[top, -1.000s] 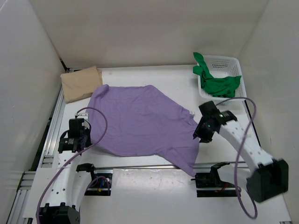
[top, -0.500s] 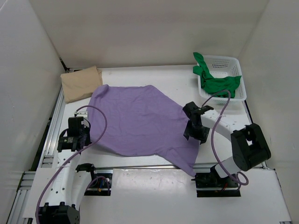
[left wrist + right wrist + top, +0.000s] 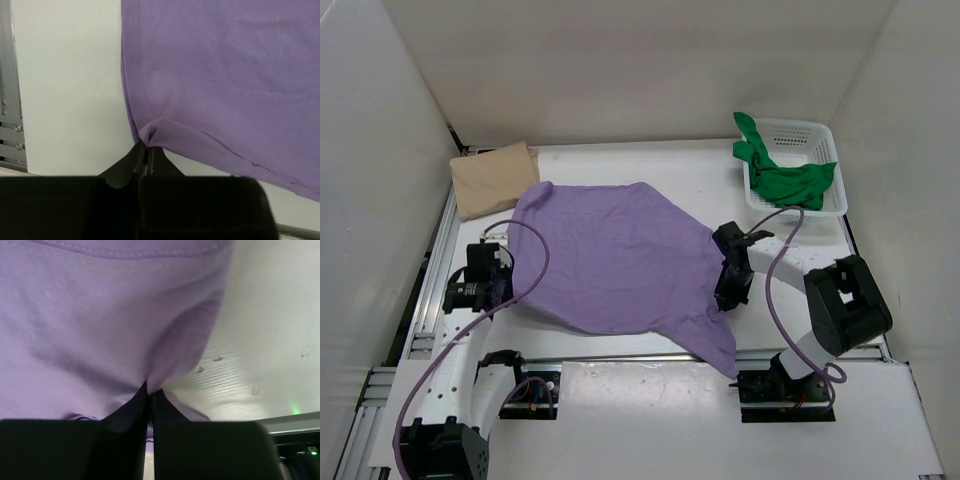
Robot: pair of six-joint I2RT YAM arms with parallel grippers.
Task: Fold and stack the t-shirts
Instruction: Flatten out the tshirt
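Purple t-shirt (image 3: 610, 255), spread at centre of the top view, left edge clamped by left gripper (image 3: 146, 154), right edge by right gripper (image 3: 150, 392); step judged: first fold, at the grasp; next move calls for lifting both edges evenly across.

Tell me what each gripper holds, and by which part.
Both hold the purple t-shirt: the left gripper pinches a fold at its near-left edge, the right gripper a fold at its right edge.
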